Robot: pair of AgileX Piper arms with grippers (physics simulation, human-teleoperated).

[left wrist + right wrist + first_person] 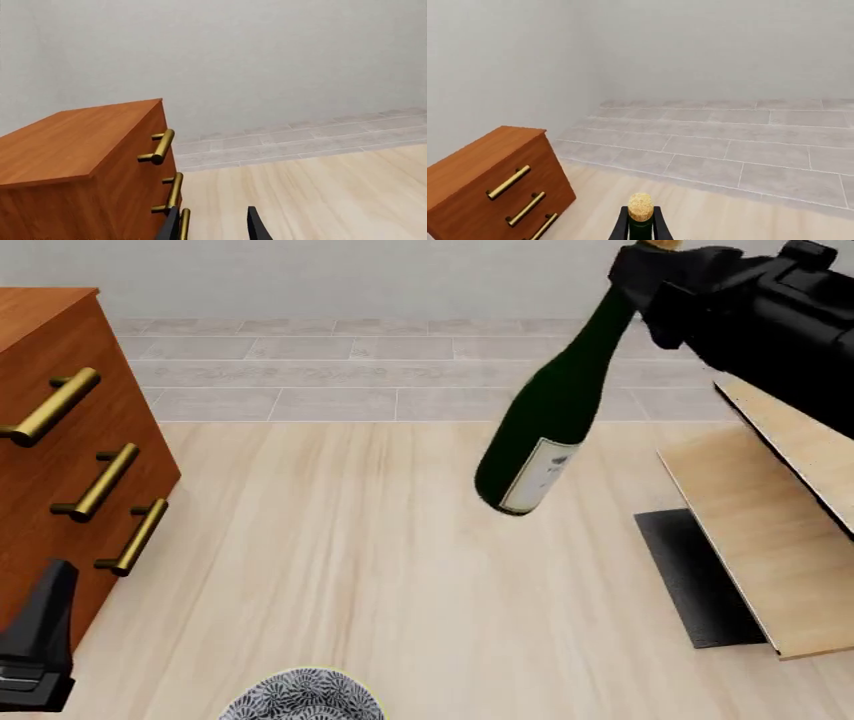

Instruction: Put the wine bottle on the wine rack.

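The dark green wine bottle [545, 430] hangs tilted in the air above the table, its white label low on the body and its cork top up by the arm. My right gripper [650, 268] is shut on its neck just under the cork; in the right wrist view the cork [640, 207] shows between the two fingers. The pale-wood wine rack [761, 530] with its black base stands at the right, below and to the right of the bottle. My left gripper [212, 227] stays low at the front left, open with nothing between its fingers.
A reddish-brown cabinet [54, 450] with brass handles stands at the left, close beside the left gripper. A patterned bowl [300, 698] peeks in at the front edge. The light wooden table [347, 540] ends at a grey tiled floor and a wall.
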